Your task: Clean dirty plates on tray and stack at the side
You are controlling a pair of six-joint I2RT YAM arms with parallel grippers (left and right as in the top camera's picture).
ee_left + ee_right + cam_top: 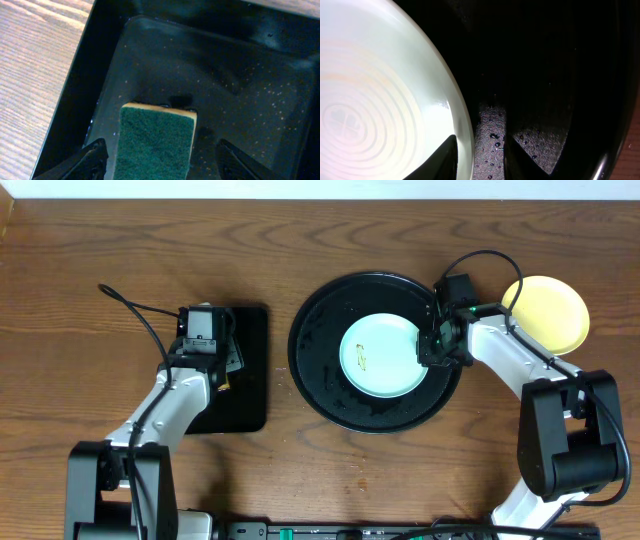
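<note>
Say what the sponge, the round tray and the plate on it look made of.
Sponge: yellow foam under a coarse green scouring face, matte. Round tray: likely plastic or coated metal; glossy black, beaded with droplets. Plate: probably melamine or glazed ceramic; smooth pale aqua with a sheen.

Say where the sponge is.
Left wrist view: the sponge lies in the rectangular tray, between the fingers of the left hand. Overhead, this tray sits left of the round tray.

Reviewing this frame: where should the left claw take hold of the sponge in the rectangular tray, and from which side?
Probably from straight above, pinching the sponge across its two opposite side edges. It lies flat, green side up, and the open left claw straddles it with a finger beside each edge.
</note>
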